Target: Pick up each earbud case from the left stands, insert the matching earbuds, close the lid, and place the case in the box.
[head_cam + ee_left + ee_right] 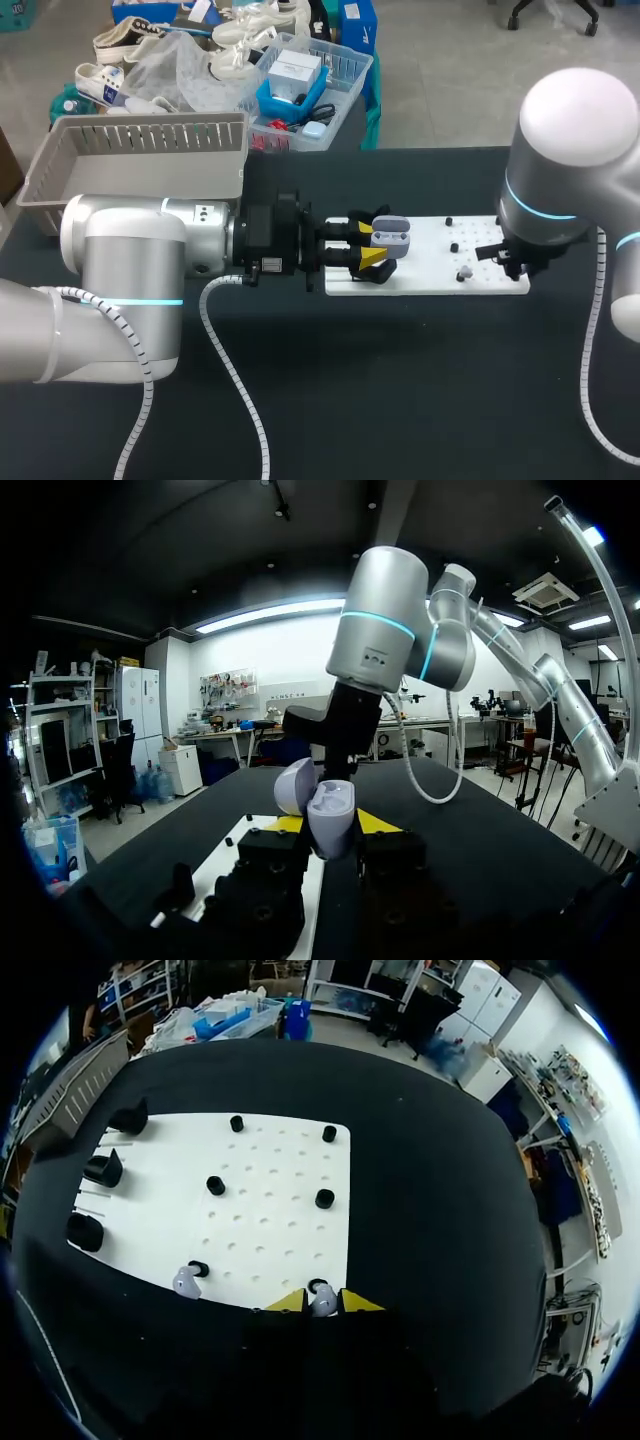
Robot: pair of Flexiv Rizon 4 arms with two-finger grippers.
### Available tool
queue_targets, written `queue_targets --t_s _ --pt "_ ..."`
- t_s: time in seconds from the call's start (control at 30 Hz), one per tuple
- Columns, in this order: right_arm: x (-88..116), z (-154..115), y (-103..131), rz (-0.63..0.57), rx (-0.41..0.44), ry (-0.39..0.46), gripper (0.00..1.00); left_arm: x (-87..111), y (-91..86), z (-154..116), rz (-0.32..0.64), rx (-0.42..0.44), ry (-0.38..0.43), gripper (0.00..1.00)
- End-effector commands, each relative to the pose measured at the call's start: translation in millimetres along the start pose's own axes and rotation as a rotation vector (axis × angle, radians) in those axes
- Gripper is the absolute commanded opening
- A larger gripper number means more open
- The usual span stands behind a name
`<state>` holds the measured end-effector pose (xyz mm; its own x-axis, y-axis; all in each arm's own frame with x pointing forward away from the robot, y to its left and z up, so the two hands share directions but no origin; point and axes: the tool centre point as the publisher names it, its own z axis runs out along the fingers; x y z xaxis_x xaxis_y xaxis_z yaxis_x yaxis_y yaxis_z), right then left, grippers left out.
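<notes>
The left jaws pinch an open lilac plastic earbud case (390,236), frame centre; the right jaws pinch a small pale earbud (322,1304), well right

Left arm (120,270): silver-grey rounded housings, smooth shell. Thin cyan light ring (150,302) at joint. Two small dark dots on wrist segment. Black wrist block (275,240) ahead of silver part. White spiral-wrapped cable (235,370) alongside.
Left end effector (372,243): black fingers, yellow tips.
Right arm (575,150): same silver shell, domed joint cap, cyan band (535,208). Second white cable (592,370).
Right end effector (322,1302): black body, yellow tips.
</notes>
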<state>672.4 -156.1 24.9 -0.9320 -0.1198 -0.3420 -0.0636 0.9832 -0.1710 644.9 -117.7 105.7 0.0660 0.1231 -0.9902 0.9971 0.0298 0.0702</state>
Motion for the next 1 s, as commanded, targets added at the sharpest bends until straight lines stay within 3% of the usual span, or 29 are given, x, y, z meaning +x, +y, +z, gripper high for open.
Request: queue_targets --t_s 0.03,0.63,0.77,1.0 --pt "3.4 -21.2 2.7 -0.012 0.004 -0.002 0.0 0.7 0.0 0.5 0.001 -0.003 -0.002 0.0" --pt "-1.8 -120.5 42.7 -0.086 0.009 0.05 0.0 0.7 0.0 0.5 0.001 -0.003 -0.002 0.0" --pt "-8.4 -144.2 52.0 -0.056 -0.009 0.025 0.0 0.7 0.0 0.5 0.001 -0.003 -0.002 0.0" --pt "-7.6 -160.2 67.8 -0.037 -0.002 0.055 0.0 0.7 0.0 0.5 0.001 -0.003 -0.002 0.0"
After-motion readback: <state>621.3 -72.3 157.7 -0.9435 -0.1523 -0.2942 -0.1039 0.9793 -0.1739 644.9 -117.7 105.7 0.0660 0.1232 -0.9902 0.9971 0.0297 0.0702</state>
